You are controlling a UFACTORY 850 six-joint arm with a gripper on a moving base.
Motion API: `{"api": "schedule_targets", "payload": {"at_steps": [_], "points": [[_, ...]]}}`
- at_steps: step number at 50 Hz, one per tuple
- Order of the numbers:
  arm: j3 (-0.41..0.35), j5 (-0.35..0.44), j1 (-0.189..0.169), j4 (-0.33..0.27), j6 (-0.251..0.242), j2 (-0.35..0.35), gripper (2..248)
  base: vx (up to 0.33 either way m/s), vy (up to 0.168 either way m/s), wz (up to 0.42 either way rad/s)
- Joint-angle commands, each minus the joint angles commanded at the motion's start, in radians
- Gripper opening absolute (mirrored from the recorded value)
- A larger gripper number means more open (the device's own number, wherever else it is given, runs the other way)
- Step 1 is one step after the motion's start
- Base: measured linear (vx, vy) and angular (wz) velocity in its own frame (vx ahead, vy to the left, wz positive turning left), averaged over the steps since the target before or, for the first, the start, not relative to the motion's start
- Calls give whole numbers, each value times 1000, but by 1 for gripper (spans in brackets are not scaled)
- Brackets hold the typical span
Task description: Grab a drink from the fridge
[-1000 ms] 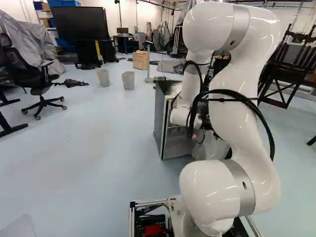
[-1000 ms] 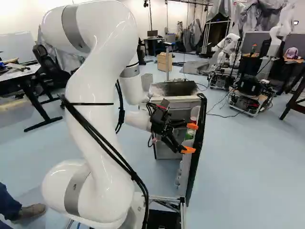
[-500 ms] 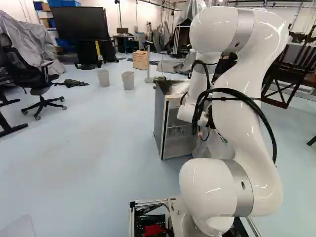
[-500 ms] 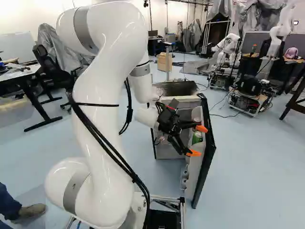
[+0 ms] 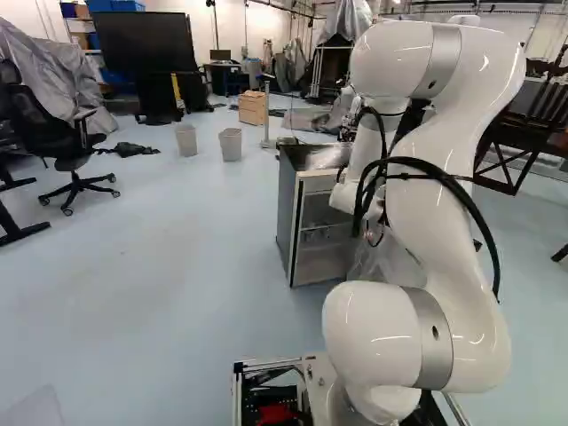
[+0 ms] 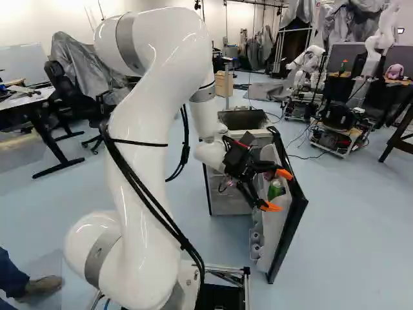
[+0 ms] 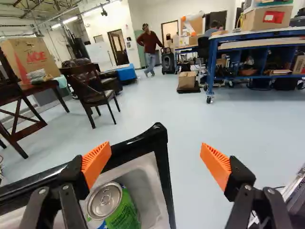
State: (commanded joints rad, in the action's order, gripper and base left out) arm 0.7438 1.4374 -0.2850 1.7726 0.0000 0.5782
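A: In wrist view, see green drink can (image 7: pixel 125 212) inside fridge door (image 7: pixel 163 167). Visible from left base?
B: Nope, hidden behind arm (image 5: pixel 426 222). Does show flat grey side of fridge (image 5: pixel 288 213).
A: Gripper (image 6: pixel 279 190) state?
B: Released, with fingers (image 7: pixel 96 162) spread wide, ribbed orange pads.
A: Materials?
B: Round metal lid, ring tab; glossy black door edge, smooth pale liner.

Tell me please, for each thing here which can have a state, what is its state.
gripper: open, holding nothing
fridge door: open
green can: upright in the door, looks unopened
large screen: dark
two bins: upright
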Motion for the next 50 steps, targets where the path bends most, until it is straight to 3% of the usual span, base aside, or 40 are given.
{"api": "schedule_targets", "payload": {"at_steps": [50], "points": [[170, 0, -141, 0, 0, 72, 247, 0, 0, 0]]}}
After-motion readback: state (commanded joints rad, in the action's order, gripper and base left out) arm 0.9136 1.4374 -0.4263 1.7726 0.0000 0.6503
